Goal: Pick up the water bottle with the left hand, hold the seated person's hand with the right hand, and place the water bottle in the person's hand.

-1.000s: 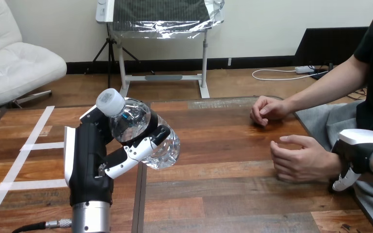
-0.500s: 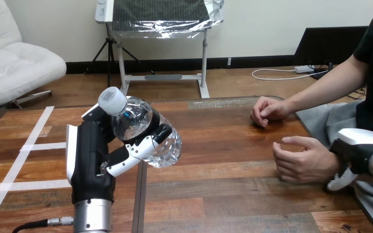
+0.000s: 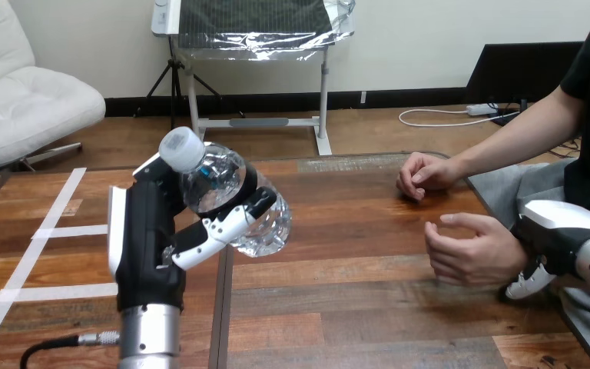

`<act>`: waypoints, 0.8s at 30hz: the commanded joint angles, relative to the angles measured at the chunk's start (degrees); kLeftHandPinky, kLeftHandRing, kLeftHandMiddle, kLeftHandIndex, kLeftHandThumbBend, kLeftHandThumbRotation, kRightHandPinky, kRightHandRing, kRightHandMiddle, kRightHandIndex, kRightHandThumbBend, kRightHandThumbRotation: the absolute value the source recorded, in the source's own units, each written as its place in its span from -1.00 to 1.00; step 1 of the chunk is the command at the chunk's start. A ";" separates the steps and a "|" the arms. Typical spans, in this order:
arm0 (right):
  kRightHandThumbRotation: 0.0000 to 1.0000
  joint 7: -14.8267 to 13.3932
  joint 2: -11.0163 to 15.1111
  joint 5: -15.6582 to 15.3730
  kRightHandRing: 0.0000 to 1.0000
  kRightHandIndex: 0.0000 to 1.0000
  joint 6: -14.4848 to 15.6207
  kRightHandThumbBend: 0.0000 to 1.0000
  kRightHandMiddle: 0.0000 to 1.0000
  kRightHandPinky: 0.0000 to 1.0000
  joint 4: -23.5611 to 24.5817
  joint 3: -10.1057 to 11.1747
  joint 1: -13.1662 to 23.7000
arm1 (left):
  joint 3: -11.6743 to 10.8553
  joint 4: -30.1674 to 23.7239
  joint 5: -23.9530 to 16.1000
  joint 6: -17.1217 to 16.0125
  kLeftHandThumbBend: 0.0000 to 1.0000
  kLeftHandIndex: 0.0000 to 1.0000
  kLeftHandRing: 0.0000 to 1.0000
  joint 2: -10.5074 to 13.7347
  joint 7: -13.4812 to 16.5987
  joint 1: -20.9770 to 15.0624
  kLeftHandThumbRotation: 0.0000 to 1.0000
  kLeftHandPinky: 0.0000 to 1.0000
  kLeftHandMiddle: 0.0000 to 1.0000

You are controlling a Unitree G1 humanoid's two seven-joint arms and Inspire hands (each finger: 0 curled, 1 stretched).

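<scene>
The left hand [image 3: 152, 246] is wrapped round the water bottle [image 3: 227, 196] and carries it tilted, clear of the bench [image 3: 353, 307], well to the left of the person's nearer hand [image 3: 469, 250]. It looks ready for delivery. The right hand [image 3: 557, 234] sits against the wrist behind that half-open hand, probably to steady it. I cannot tell whether it actually grips.

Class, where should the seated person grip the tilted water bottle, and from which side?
Grip the water bottle by its base end, from the right: that end juts past the left robot hand toward the person's nearer hand; the cap tilts away.
</scene>
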State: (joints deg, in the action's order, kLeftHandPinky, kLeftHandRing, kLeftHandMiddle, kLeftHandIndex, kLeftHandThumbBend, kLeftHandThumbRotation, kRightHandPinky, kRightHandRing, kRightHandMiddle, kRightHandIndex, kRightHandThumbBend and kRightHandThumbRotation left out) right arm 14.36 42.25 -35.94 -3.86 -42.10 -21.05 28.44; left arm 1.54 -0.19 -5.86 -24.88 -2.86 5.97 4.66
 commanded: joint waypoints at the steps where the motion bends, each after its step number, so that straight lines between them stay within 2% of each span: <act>1: -1.00 0.07 -1.17 1.12 -0.40 -0.18 0.29 0.37 -0.21 -0.58 4.30 1.26 0.58 | 1.33 -1.74 -0.54 0.97 0.24 -0.02 -0.19 -0.89 -0.14 -5.10 -1.00 -0.18 -0.16; 7: -1.00 -1.50 -0.58 1.07 -0.40 -0.14 -1.37 0.38 -0.19 -0.57 6.06 2.27 -0.20 | 1.85 -1.11 -1.71 1.44 0.26 -0.02 -0.20 -1.03 0.15 -6.58 -1.00 -0.20 -0.17; 10: -1.00 -0.39 -0.21 0.89 -0.39 -0.13 -0.48 0.38 -0.17 -0.56 7.72 2.49 -0.40 | 2.22 -0.91 -2.66 1.60 0.26 -0.03 -0.20 -1.14 0.47 -7.21 -1.00 -0.21 -0.17; 13: -1.00 -1.04 -0.32 1.62 -0.40 -0.15 -1.02 0.38 -0.18 -0.57 8.33 3.31 -0.76 | 2.58 -0.86 -2.86 2.24 0.27 -0.03 -0.20 -1.39 0.44 -7.70 -1.00 -0.21 -0.17; 16: -1.00 -0.17 -0.33 1.68 -0.41 -0.17 0.18 0.38 -0.21 -0.58 9.87 3.66 -0.96 | 2.91 0.19 -4.51 1.13 0.26 -0.03 -0.20 -1.04 1.14 -8.62 -1.00 -0.22 -0.18; 22: -1.00 -0.43 -0.15 1.93 -0.43 -0.21 -0.12 0.40 -0.24 -0.60 11.44 4.52 -1.51 | 3.75 0.38 -5.02 2.14 0.27 -0.04 -0.21 -1.61 1.49 -9.40 -1.00 -0.23 -0.18; 24: -1.00 -0.67 0.29 1.10 -0.44 -0.22 -0.42 0.41 -0.24 -0.60 12.41 4.37 -1.74 | 4.12 0.45 -4.96 2.34 0.28 -0.04 -0.21 -1.80 1.47 -9.63 -1.00 -0.23 -0.18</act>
State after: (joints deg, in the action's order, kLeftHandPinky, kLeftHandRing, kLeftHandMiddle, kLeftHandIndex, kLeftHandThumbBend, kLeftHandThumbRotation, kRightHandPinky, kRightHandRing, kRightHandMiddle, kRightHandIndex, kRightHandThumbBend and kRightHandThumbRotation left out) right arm 14.11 42.65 -35.42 -3.46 -34.49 -17.83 25.09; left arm 4.47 0.79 -10.17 -22.38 -2.83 6.70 0.86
